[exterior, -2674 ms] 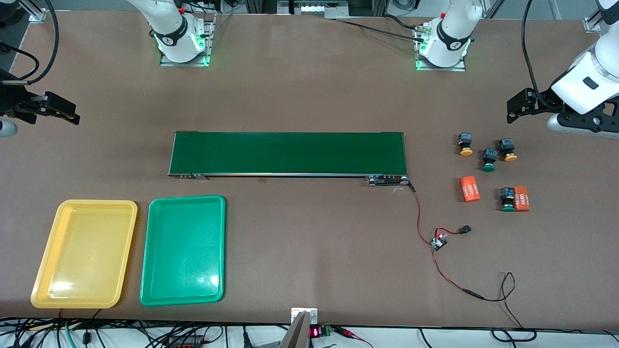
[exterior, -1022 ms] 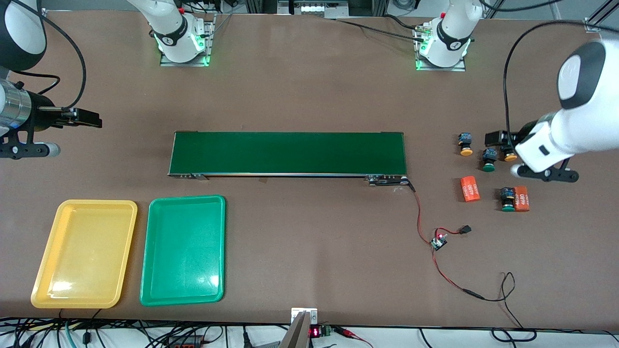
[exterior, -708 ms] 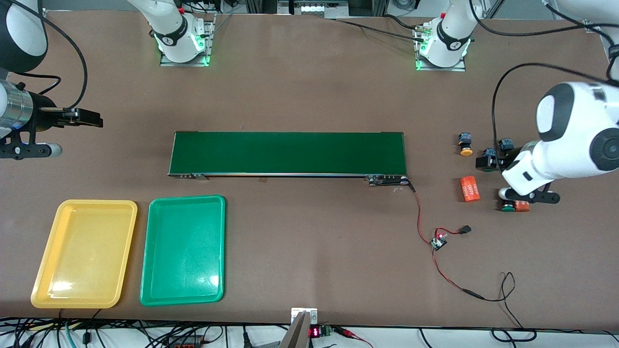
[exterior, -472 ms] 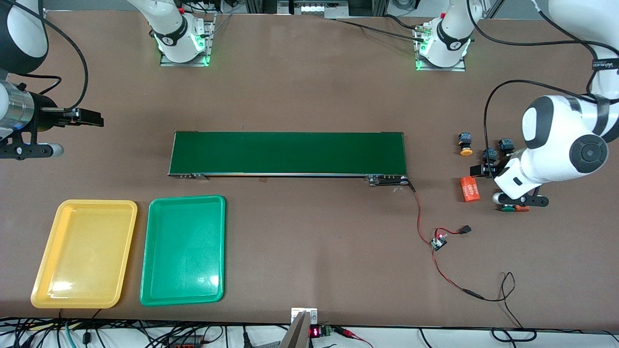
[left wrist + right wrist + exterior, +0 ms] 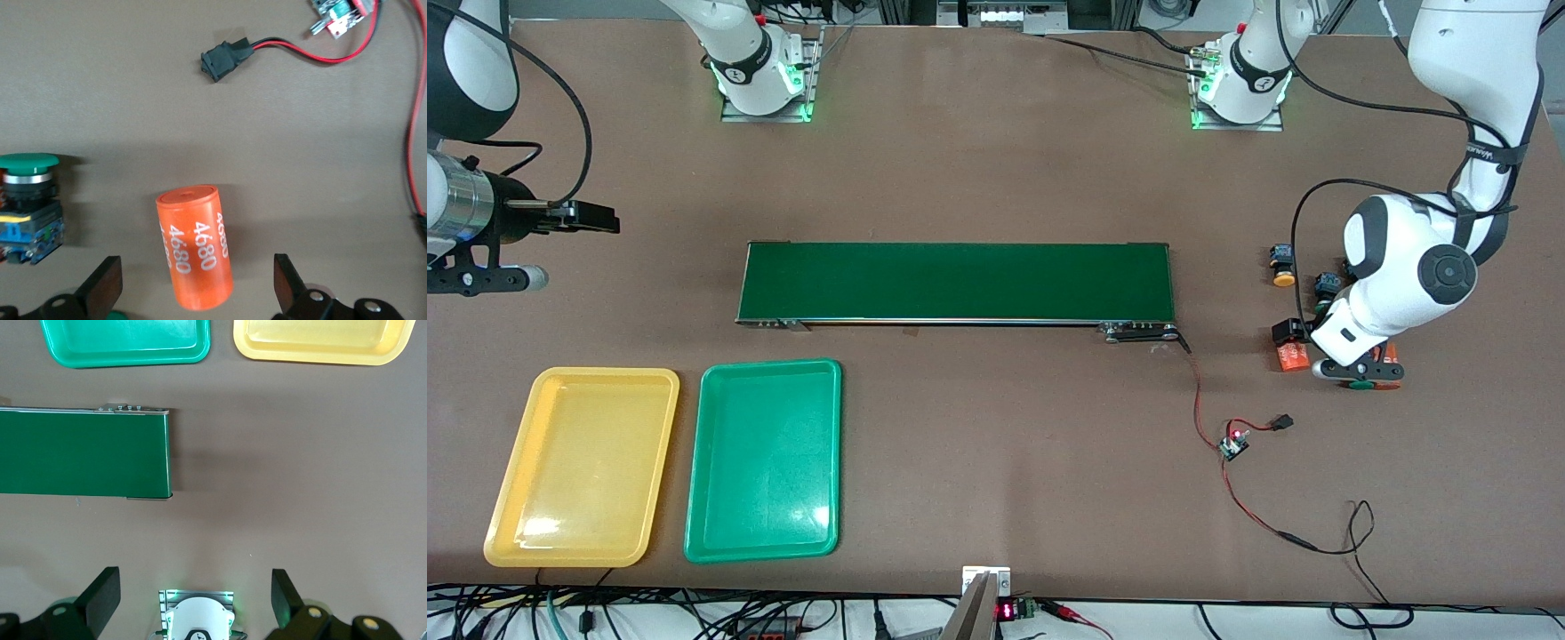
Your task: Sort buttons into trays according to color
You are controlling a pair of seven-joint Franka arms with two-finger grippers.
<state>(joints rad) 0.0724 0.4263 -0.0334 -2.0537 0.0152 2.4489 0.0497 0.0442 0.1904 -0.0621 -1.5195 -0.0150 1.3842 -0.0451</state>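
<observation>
Buttons lie on the table [image 5: 996, 160] at the left arm's end, all outside the trays. An orange-capped button [image 5: 1282, 264] sits clear of the left arm, farther from the front camera than the left tool [image 5: 197, 287]. A green-capped button [image 5: 27, 200] lies on its side just beside one finger [image 5: 103, 287] of that tool, not between the two fingers. A second green cap [image 5: 1360, 385] peeks out beneath the arm's wrist, and another dark button body [image 5: 1327, 284] shows partly at the arm's edge; the fourth cannot be made out.

The left tool hangs low over an orange cylinder [image 5: 195, 247] printed 4680, fingers spread wide apart with the cylinder between them and touching neither. A second orange cylinder [image 5: 1390, 363] lies mostly hidden under the arm. A black plug [image 5: 225, 57] on red and black wires [image 5: 1209, 418] lies nearer to the front camera than the left tool.

The right tool [image 5: 193, 603] waits in the air over bare table at the right arm's end, fingers wide apart and holding nothing. The yellow tray [image 5: 511, 498] and the green tray [image 5: 703, 524] lie side by side, both nearer to the front camera than the right tool. A long green belt [image 5: 956, 281] runs along the middle of the table between the two tools.
</observation>
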